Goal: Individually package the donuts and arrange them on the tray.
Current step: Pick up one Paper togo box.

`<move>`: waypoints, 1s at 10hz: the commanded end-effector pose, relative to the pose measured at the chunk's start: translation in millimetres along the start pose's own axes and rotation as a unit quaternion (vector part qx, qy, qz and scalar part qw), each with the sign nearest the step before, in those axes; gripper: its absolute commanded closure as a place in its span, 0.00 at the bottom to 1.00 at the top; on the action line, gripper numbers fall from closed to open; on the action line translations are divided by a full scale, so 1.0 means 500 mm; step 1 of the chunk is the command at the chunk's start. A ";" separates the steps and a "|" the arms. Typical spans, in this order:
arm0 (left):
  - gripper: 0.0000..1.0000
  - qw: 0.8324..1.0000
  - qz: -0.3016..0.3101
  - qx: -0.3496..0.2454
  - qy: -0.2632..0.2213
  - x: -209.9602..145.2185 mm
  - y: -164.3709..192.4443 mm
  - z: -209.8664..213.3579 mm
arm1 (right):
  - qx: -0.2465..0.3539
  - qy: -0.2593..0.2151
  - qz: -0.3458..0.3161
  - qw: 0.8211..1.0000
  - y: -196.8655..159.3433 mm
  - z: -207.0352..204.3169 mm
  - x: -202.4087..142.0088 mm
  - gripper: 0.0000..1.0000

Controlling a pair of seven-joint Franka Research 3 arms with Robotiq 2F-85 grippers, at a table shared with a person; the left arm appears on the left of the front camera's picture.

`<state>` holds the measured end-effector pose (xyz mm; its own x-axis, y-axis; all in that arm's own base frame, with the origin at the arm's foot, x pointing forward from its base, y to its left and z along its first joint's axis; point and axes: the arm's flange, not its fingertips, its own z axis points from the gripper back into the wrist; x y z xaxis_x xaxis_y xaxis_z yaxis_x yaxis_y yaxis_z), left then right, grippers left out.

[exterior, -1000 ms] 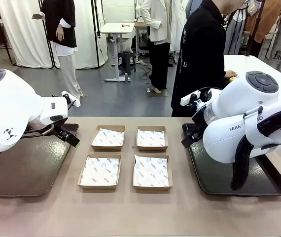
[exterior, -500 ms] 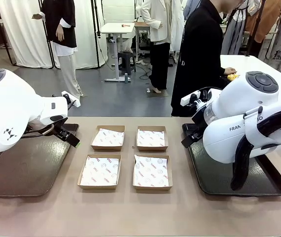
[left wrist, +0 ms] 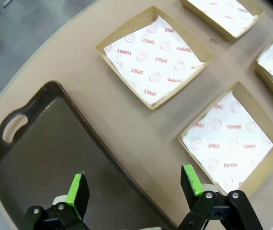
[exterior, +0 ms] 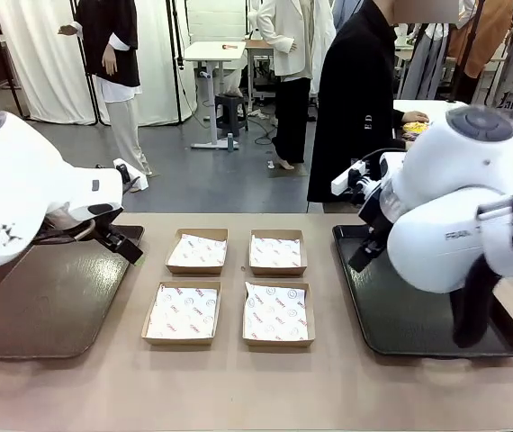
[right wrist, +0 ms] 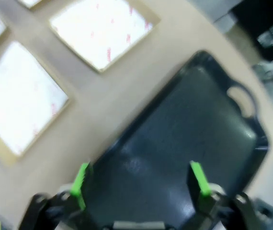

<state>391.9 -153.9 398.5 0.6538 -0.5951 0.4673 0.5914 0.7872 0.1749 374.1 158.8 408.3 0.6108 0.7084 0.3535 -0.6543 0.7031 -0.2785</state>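
A yellow donut [exterior: 415, 129] lies small under the person's hand [exterior: 413, 116] on the white table beyond the far right corner. Four paper-lined cardboard boxes [exterior: 196, 251] sit in a square at the table's middle with nothing in them. My left gripper [left wrist: 133, 182] hangs open over the far inner corner of the left dark tray [left wrist: 40, 143], beside two boxes [left wrist: 155, 55]. Above the right dark tray [right wrist: 189, 124] my right gripper [right wrist: 139, 178] is open too, holding nothing. In the front view the left gripper [exterior: 127, 247] points toward the boxes and the right gripper [exterior: 361, 255] is visible beside its arm.
Left tray [exterior: 49, 306] and right tray [exterior: 400, 315] flank the boxes, both bare. A person in black [exterior: 355, 99] stands at the far side, turned toward the white table. Bare tabletop runs along the front edge.
My right arm has risen and swung a little, blurring its wrist view. The person's hand with the yellow donut shifted left and up. The left arm has lifted slightly.
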 end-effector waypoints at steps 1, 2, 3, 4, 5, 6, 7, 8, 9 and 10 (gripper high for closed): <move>0.00 0.999 -0.036 -0.012 0.032 -0.189 -0.048 0.118 | -0.009 0.051 0.008 0.999 0.079 0.114 -0.226 0.00; 0.00 0.998 -0.043 -0.018 0.044 -0.213 -0.053 0.139 | -0.003 0.075 0.002 0.997 0.083 0.137 -0.269 0.00; 0.00 0.997 -0.048 -0.021 0.054 -0.242 -0.070 0.156 | 0.004 0.095 -0.011 0.995 0.090 0.152 -0.308 0.00; 0.00 0.996 -0.055 -0.023 0.063 -0.260 -0.076 0.170 | 0.017 0.105 -0.015 0.994 0.097 0.166 -0.338 0.00; 0.00 0.996 -0.050 0.000 0.068 -0.272 -0.076 0.179 | 0.019 0.089 -0.028 0.995 0.085 0.168 -0.346 0.00; 0.00 0.997 -0.044 -0.016 0.065 -0.024 -0.003 0.146 | 0.000 0.107 -0.018 0.994 -0.007 0.188 -0.090 0.00; 0.00 0.997 -0.044 -0.016 0.065 -0.024 -0.003 0.146 | 0.000 0.107 -0.018 0.994 -0.007 0.188 -0.090 0.00; 0.00 0.997 -0.044 -0.016 0.065 -0.024 -0.003 0.146 | 0.000 0.107 -0.018 0.994 -0.007 0.188 -0.090 0.00; 0.00 0.997 -0.044 -0.016 0.065 -0.024 -0.003 0.146 | 0.000 0.107 -0.018 0.994 -0.007 0.188 -0.090 0.00; 0.00 0.996 -0.045 -0.017 0.072 -0.030 -0.004 0.167 | 0.004 0.110 -0.022 0.994 -0.007 0.214 -0.104 0.00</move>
<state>344.9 -134.4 458.1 0.6578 -0.6819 0.3199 0.6650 0.7252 0.1784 302.4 115.7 480.0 0.7186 0.6773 0.1576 -0.6327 0.7309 -0.2559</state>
